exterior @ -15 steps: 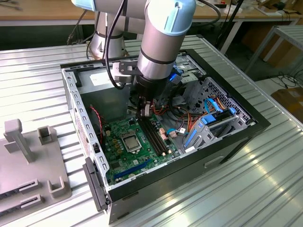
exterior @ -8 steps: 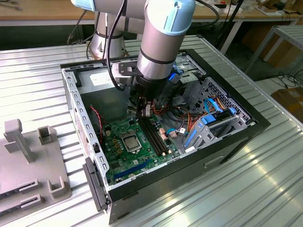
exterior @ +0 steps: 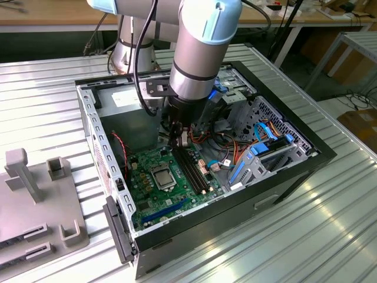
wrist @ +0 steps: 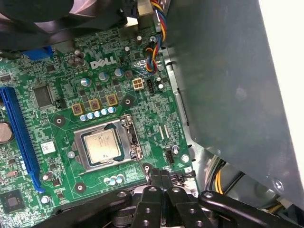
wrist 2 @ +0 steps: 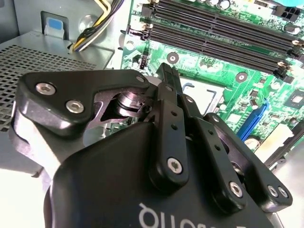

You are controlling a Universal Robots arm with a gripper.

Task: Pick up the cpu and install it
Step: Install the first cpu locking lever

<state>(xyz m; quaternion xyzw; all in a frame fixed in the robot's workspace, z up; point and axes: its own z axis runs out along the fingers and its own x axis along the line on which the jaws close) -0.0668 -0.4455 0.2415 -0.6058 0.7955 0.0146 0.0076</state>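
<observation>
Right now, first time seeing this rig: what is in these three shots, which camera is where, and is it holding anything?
It is one robot arm reaching into an open computer case that lies on a ribbed metal table. The exterior view comes from a camera off the arm. Both wrist views come from cameras riding on the arm, looking past its gripper at the green motherboard. In the first wrist view the cpu, a silvery square, lies inside the metal-framed socket. The gripper's fingers are closed together above the board near the socket, with nothing visible between them. Grey holders stand on the table at the exterior view's left.
</observation>
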